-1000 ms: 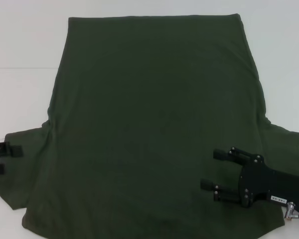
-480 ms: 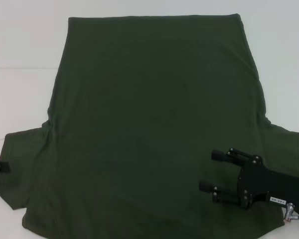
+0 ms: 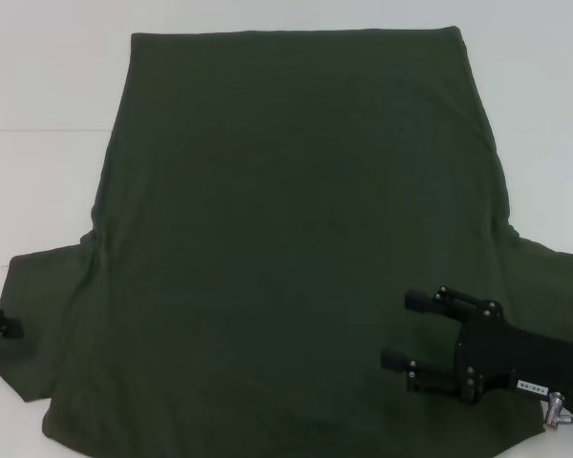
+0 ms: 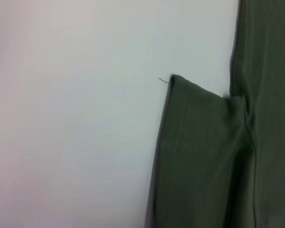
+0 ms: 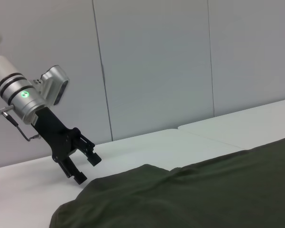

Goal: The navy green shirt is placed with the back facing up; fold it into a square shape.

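Observation:
The navy green shirt (image 3: 286, 239) lies spread flat on the white table (image 3: 38, 76), plain back up, sleeves out to both sides near me. My right gripper (image 3: 396, 329) hovers open over the shirt's near right part, close to the right sleeve (image 3: 554, 277), fingers pointing left, nothing between them. Only a fingertip of my left gripper (image 3: 0, 324) shows at the frame's left edge, beside the left sleeve (image 3: 38, 305). In the right wrist view the left gripper (image 5: 85, 168) stands open just off the shirt (image 5: 204, 190). The left wrist view shows the left sleeve (image 4: 199, 152) flat on the table.
Bare white table (image 4: 61, 118) surrounds the shirt on the left, right and far sides. A seam between two tabletops (image 5: 180, 128) runs across under the shirt, and grey wall panels (image 5: 156, 61) stand beyond it.
My left gripper has drawn back toward the left edge of the head view, showing less of itself. My right gripper has shifted slightly nearer and left. The shirt has not moved.

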Robot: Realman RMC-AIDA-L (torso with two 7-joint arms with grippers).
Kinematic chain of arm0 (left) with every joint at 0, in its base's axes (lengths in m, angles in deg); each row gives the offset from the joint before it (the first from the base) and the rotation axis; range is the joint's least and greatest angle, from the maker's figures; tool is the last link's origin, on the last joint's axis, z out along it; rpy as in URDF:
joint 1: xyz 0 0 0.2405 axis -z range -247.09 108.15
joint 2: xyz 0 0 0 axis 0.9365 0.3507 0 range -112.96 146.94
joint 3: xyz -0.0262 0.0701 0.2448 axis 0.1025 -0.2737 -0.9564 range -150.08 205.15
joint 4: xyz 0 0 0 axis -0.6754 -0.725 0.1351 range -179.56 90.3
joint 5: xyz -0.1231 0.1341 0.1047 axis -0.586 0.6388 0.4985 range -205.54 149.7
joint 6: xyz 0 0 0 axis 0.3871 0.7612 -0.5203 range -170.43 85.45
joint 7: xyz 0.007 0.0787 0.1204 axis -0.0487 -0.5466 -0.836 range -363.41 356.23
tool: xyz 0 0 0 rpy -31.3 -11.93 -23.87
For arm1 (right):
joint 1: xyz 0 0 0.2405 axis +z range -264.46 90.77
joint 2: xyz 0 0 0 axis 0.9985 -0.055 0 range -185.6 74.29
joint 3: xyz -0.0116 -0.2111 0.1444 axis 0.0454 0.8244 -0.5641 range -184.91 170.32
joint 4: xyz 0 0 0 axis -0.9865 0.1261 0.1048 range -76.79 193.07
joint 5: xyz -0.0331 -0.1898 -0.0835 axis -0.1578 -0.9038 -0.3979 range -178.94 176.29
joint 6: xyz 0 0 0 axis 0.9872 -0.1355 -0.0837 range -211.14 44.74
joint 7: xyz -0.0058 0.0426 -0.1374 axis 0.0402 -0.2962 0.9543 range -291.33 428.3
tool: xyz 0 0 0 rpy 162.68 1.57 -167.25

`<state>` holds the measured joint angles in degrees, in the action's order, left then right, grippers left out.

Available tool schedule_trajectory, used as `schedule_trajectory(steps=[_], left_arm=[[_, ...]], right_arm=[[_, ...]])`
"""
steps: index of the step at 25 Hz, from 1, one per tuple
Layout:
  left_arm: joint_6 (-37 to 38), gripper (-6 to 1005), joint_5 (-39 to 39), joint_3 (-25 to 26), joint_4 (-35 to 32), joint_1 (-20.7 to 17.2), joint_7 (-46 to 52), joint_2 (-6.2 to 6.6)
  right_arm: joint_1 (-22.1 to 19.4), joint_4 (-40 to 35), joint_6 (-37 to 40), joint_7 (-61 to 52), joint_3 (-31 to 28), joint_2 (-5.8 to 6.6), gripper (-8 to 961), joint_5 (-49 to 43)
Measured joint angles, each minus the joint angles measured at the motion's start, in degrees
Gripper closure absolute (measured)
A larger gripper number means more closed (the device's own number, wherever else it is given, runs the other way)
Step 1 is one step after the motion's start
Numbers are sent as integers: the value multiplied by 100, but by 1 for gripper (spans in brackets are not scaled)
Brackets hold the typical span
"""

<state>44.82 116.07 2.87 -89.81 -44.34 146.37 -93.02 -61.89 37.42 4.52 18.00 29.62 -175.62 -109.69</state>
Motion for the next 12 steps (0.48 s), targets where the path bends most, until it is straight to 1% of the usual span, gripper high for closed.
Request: schedule_trajectory(steps=[5, 12], left_arm=[[-84, 80, 3, 2, 34, 0, -4, -24], [-152, 79, 6, 26, 181, 31, -7, -24]], right_arm=[[0, -1, -10, 9, 0, 0, 87, 0], [0, -2, -8, 11, 0, 0, 87, -1]])
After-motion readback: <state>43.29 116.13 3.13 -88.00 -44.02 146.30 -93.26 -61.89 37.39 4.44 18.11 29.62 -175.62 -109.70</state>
